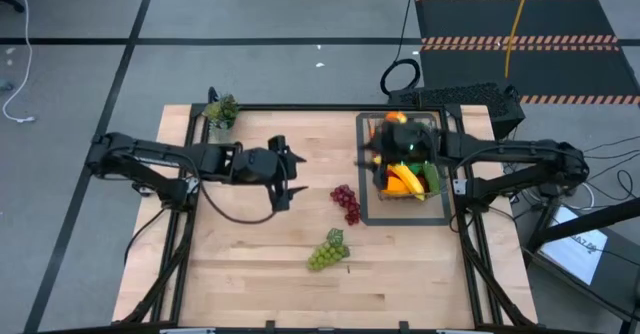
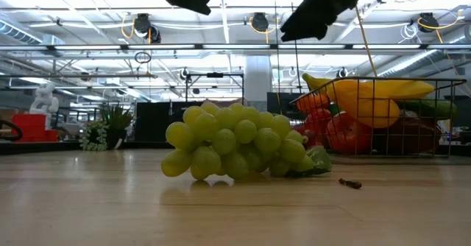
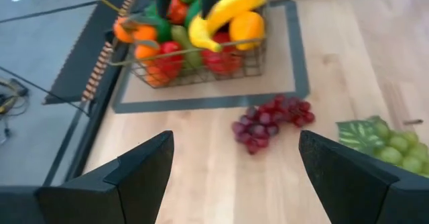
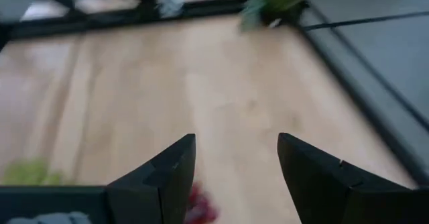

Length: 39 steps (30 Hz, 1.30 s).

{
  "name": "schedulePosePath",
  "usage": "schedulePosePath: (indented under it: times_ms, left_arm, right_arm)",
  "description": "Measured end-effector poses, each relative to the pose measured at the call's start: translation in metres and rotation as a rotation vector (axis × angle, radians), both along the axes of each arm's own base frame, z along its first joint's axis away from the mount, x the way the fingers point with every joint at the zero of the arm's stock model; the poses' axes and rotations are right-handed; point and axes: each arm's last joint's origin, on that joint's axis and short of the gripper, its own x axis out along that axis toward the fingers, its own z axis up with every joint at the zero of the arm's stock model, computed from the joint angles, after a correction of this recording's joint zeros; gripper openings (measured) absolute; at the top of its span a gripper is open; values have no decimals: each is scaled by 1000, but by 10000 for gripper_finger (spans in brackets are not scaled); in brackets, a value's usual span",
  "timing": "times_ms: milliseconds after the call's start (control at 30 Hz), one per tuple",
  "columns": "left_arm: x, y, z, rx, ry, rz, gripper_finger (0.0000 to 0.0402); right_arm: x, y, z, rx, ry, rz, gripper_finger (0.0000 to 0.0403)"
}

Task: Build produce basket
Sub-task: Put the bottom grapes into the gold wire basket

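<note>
The wire basket stands on a flat dark tray at the table's right and holds a banana, oranges, red fruit and green pieces. It also shows in the low view. Purple grapes lie on the table just left of the tray. Green grapes lie nearer the front edge. My left gripper is open and empty above the table's middle, left of the purple grapes. My right gripper is open and empty, above the basket's left side.
A small potted plant stands at the table's far left corner. A small dark scrap lies on the wood near the green grapes. Bare wood lies to the left and along the front.
</note>
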Motion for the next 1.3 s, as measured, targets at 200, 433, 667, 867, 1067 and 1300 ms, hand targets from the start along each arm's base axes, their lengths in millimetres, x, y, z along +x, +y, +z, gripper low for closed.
schedulePosePath:
  times_ms: [200, 433, 667, 867, 1067, 1300]
  left_arm:
    - [5, -12, -11, -21, 49, -17, 324]
    - [3, -14, -15, -34, 71, 50, 324]
    - [4, -14, -14, -34, 60, 71, 324]
    - [4, -14, -14, -48, 55, 83, 324]
    - [5, -16, -15, -95, 45, 115, 324]
    - [10, -20, -17, -107, 21, 107, 324]
  right_arm:
    - [-1, 43, -30, 11, 71, 168, 205]
    - [-7, 100, -56, -22, -15, 316, 205]
    - [0, 133, -86, 2, 14, 298, 205]
    - [17, 155, -121, 23, 41, 327, 205]
    - [24, 167, -146, 51, 77, 324, 205]
    - [25, 173, -165, 66, 120, 293, 205]
